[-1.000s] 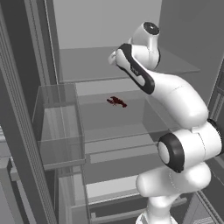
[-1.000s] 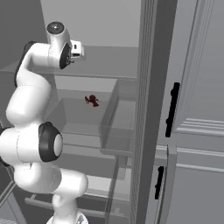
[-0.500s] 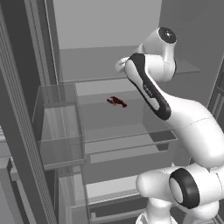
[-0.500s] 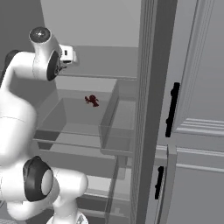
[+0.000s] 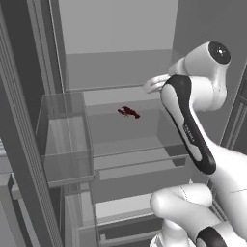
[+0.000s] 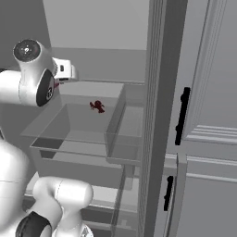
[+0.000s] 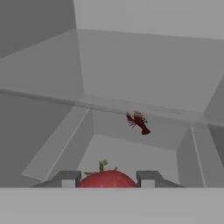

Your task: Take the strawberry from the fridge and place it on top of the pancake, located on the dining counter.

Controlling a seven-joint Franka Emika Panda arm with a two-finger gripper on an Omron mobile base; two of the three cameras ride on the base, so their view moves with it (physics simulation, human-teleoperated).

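The strawberry (image 7: 107, 178), bright red with a green stalk, sits between my two fingertips at the bottom of the hand view. My gripper (image 7: 107, 179) is shut on it. The white hand (image 5: 155, 83) hovers in front of the open fridge (image 5: 72, 144), level with the upper glass shelf (image 5: 125, 144), and reaches in from the right of the left base view. From the right base view the hand (image 6: 63, 70) is at the upper left, partly behind my arm's round joint. The pancake and the dining counter are out of view.
A small dark red crawfish-like item (image 5: 128, 112) lies on the shelf deeper inside, also seen ahead of the fingers (image 7: 138, 122). A clear bin (image 5: 65, 140) hangs at the left of the fridge. A grey cabinet with black handles (image 6: 181, 115) stands to the right.
My arm has risen and its upper joint has swung outward, away from the shelf. The gripper has stayed shut on the strawberry. The crawfish item has not moved.
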